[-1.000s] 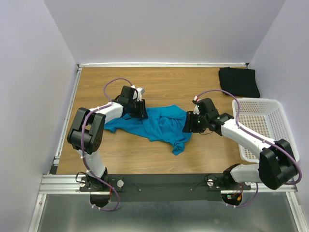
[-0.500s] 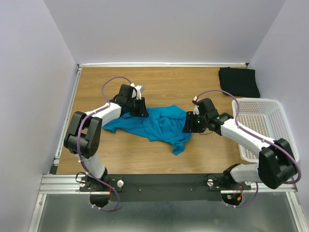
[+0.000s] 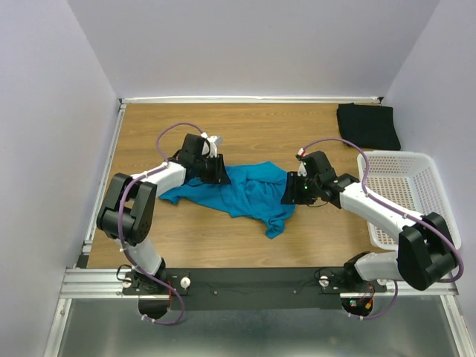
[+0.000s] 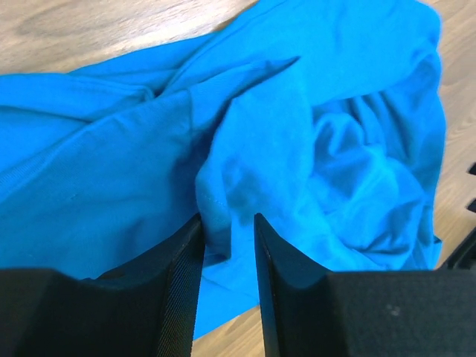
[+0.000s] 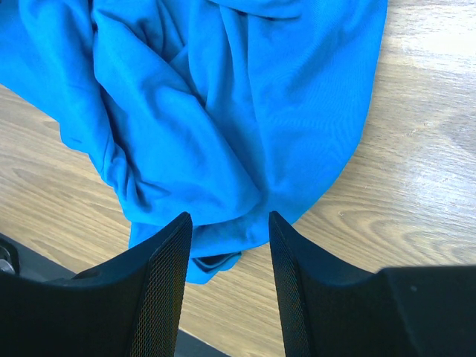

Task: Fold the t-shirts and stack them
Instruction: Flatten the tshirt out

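The teal-blue t-shirt (image 3: pixel 245 195) lies crumpled in the middle of the table. The black t-shirt (image 3: pixel 367 125) lies folded at the far right corner. My left gripper (image 3: pixel 221 172) is low over the teal shirt's left part. In the left wrist view the gripper (image 4: pixel 228 223) has its jaws a narrow gap apart, with a raised fold of the teal shirt (image 4: pixel 216 186) standing between them against the left finger. My right gripper (image 3: pixel 288 190) is at the shirt's right edge. In the right wrist view the gripper (image 5: pixel 227 219) is open, its jaws astride the hem of the teal shirt (image 5: pixel 216 134).
A white perforated basket (image 3: pixel 394 154) stands at the right edge, just behind my right arm. Bare wooden table (image 3: pixel 260 134) lies behind the shirt, and more in front of it. A metal rail runs along the left edge.
My left arm has shifted its elbow outward and the left gripper has edged slightly right onto the teal shirt. The right arm and the shirts have not visibly moved.
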Robot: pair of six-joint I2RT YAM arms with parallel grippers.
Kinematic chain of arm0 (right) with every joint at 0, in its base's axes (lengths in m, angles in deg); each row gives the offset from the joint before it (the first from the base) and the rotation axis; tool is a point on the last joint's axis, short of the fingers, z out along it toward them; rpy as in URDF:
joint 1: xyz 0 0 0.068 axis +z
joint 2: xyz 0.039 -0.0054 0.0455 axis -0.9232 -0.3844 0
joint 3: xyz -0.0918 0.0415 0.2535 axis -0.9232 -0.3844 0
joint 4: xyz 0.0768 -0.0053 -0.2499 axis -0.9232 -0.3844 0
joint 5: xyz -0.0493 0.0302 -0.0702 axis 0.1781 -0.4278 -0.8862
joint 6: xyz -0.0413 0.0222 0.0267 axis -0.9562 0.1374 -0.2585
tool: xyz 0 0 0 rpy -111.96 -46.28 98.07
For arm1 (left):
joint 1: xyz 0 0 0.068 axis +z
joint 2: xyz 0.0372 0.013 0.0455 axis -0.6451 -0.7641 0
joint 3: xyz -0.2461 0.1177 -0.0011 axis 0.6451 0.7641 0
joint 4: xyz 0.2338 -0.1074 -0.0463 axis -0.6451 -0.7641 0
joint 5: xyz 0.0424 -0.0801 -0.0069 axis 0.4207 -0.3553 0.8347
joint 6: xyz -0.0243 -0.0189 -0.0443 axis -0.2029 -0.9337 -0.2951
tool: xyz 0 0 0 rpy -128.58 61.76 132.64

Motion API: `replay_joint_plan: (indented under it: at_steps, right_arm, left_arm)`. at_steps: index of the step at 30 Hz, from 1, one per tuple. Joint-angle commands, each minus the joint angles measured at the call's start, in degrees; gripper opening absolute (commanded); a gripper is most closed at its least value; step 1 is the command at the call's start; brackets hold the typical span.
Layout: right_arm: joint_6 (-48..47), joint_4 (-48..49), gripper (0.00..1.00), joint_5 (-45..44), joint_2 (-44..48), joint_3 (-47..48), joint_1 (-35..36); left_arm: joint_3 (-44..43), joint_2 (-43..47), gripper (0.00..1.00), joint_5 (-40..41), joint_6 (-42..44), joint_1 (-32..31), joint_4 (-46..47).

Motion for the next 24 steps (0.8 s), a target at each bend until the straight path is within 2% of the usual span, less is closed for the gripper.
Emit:
replay_joint_plan:
  at_steps: [1,6,24]
  right_arm:
    - [0.61,0.66,0.53,-0.88,0.05,0.23,-0.08]
    - [0.7,0.66,0.53,-0.88,0.22,0.05,-0.08]
    - [1.75,0.83,0.53,-0.27,0.58,-0.74,0.01]
  left_arm:
    - [1.04,3.47,0.42,-3.3,-1.75,0.0,4.01]
    - [2.09,2.42,0.42,-3.56,-3.94,0.0,6.82]
    - [2.18,-1.98,0.43,-0.31,-4.91,-0.18,6.83]
